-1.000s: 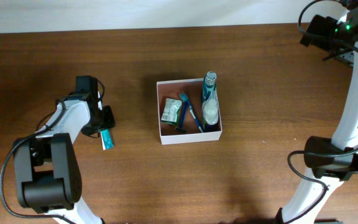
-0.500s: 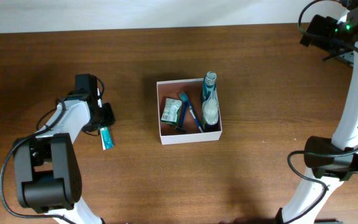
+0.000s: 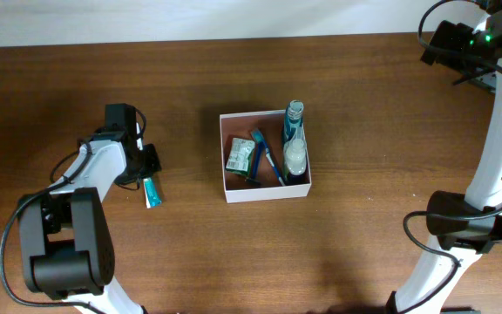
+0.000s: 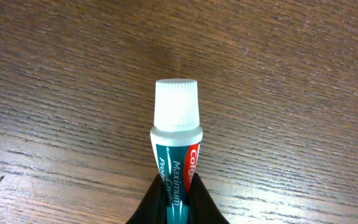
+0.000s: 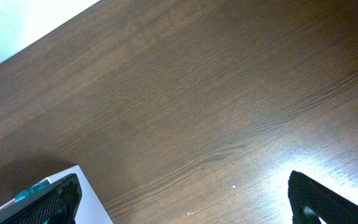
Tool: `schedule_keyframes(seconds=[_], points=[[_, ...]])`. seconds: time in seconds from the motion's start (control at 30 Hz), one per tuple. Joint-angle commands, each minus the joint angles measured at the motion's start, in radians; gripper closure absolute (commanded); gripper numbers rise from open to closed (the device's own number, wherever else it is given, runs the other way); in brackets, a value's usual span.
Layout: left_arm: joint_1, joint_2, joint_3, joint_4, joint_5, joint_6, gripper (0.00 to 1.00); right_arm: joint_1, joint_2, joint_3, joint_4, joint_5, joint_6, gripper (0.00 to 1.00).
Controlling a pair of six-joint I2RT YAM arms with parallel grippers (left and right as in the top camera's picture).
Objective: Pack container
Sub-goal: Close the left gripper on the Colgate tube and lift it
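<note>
The container [image 3: 266, 192], a white-walled square box with a reddish floor, sits mid-table. It holds a clear bottle [image 3: 295, 144], a green packet [image 3: 239, 155] and a blue toothbrush [image 3: 265, 159]. A teal and red toothpaste tube [image 3: 152, 193] with a white cap lies on the table left of the box. My left gripper [image 3: 149, 173] is shut on the tube's body, seen in the left wrist view [image 4: 178, 194] with the tube [image 4: 176, 134] pointing away, cap first. My right gripper [image 5: 182, 199] is open and empty, held high at the far right [image 3: 444, 42].
The brown wooden table [image 3: 364, 113] runs to a white wall at the back. A corner of the container [image 5: 91, 208] shows at the bottom left of the right wrist view. The right arm's base [image 3: 464, 228] stands at the bottom edge, right of centre.
My left gripper has closed in on the toothpaste tube, and the tube has shifted slightly towards the gripper. The right arm has not moved.
</note>
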Motion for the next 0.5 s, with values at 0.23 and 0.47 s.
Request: schedule_keyframes(seconds=[0.23, 0.47], points=[[-0.01, -0.094, 0.101, -0.067, 0.14, -0.001, 0.97, -0.003, -0.014, 0.002, -0.005, 0.008, 0.004, 0.02], [-0.098, -0.229, 0.186, -0.062, 0.154, -0.13, 0.98, -0.003, -0.014, 0.002, -0.005, 0.008, 0.004, 0.02]])
